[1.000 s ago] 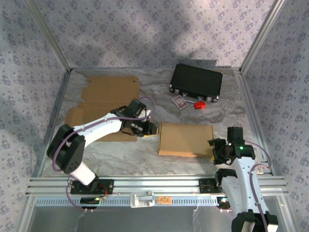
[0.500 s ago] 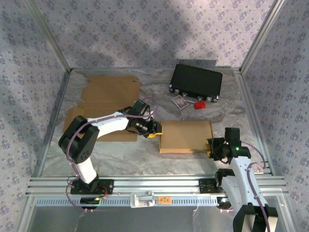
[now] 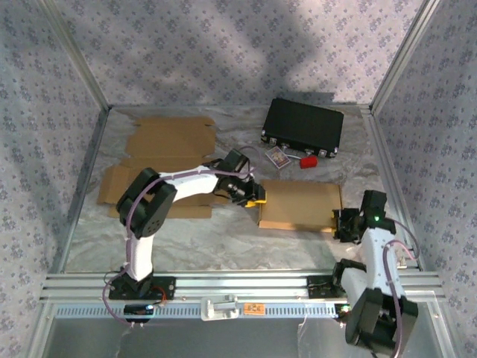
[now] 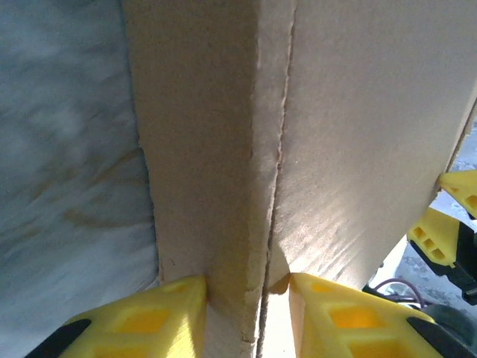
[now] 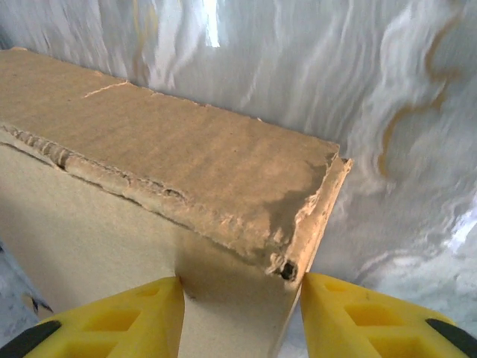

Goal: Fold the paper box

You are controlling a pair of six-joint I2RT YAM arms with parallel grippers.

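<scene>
"Where's the paper box (image 3: pixel 298 205) just now?"

"On the table (image 3: pixel 201 239), right of the middle, about halfway between the near and far edges, with one short end close to the right edge. From above it's a flat tan slab with a closed top."

"Do the arms have hold of it?"

"Both do. The left gripper (image 3: pixel 253 195) is clenched on the box's left end, and its yellow fingers (image 4: pixel 164 317) pinch a doubled flap right beside the crease. The right gripper (image 3: pixel 344 222) is clamped on the opposite end, with a finger (image 5: pixel 119 321) on either side of a ragged-edged wall at the corner."

"Is it lifted off the table?"

"Hard to say from here. It may just be resting there."

"So what would make this fold go well?"

"I'd say moving the two ends together and level, so the board bends along its scored line and doesn't buckle across the panel. The grip should be firm without crushing, since that right corner is frayed and could tear. And work it where it lies, well apart from the flat cardboard sheet (image 3: pixel 168 149) towards the far-left corner and the black case (image 3: pixel 302 125) by the far edge."
</scene>
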